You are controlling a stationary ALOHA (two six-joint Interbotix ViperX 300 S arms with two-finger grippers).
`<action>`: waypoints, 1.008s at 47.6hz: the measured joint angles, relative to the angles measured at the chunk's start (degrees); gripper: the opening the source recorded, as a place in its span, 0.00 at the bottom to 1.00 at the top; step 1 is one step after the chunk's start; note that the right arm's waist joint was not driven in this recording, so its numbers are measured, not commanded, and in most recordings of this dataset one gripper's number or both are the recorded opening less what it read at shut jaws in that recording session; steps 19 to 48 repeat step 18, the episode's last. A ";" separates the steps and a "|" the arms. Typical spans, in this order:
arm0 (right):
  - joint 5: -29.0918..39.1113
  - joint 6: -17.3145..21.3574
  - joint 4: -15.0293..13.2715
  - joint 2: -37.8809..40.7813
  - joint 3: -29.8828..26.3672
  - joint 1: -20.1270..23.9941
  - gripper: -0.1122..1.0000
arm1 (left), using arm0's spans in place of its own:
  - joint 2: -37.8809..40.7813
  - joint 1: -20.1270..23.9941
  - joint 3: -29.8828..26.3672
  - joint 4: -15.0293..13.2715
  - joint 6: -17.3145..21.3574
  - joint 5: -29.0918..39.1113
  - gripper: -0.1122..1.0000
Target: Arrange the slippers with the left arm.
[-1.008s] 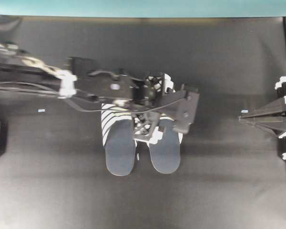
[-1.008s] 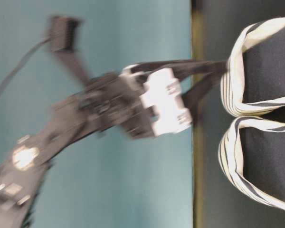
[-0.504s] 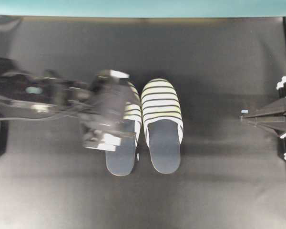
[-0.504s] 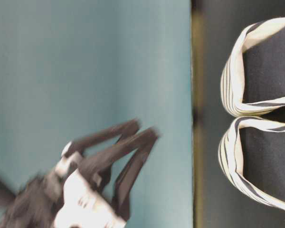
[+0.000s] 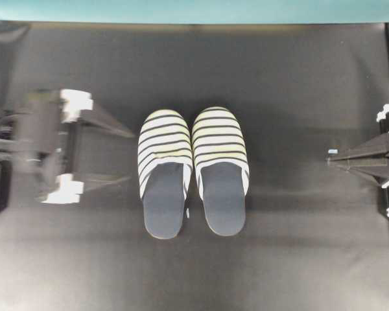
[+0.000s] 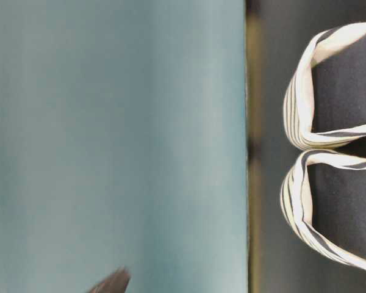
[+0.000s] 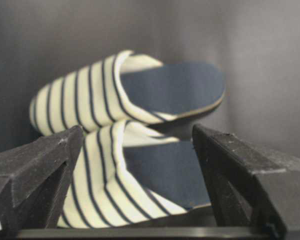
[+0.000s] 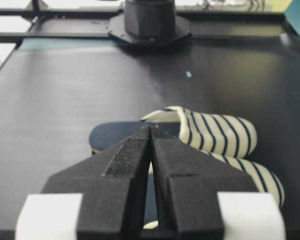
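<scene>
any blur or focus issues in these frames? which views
Overhead: left gripper is motion-smeared, slippers sharp. Left wrist: near fingers soft, slippers slightly soft. Right wrist: right gripper crisp, bright glare along the top edge. Table-level: image sits sideways, slipper edges mildly soft.

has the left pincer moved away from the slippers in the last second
Yes. In the overhead view the left pincer has pulled back leftward, from over the slippers to clear of them, jaws open. The slippers lie side by side.
</scene>
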 measured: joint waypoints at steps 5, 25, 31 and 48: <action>0.00 0.00 0.00 0.00 0.00 0.00 0.10 | -3.60 0.00 2.37 0.00 -0.88 -1.49 0.87; 0.35 0.00 -0.09 0.00 -0.09 0.00 0.10 | -8.09 0.00 5.19 0.00 -1.76 -2.46 0.87; 0.35 0.00 -0.09 0.00 -0.09 0.00 0.10 | -8.09 0.00 5.19 0.00 -1.76 -2.46 0.87; 0.35 0.00 -0.09 0.00 -0.09 0.00 0.10 | -8.09 0.00 5.19 0.00 -1.76 -2.46 0.87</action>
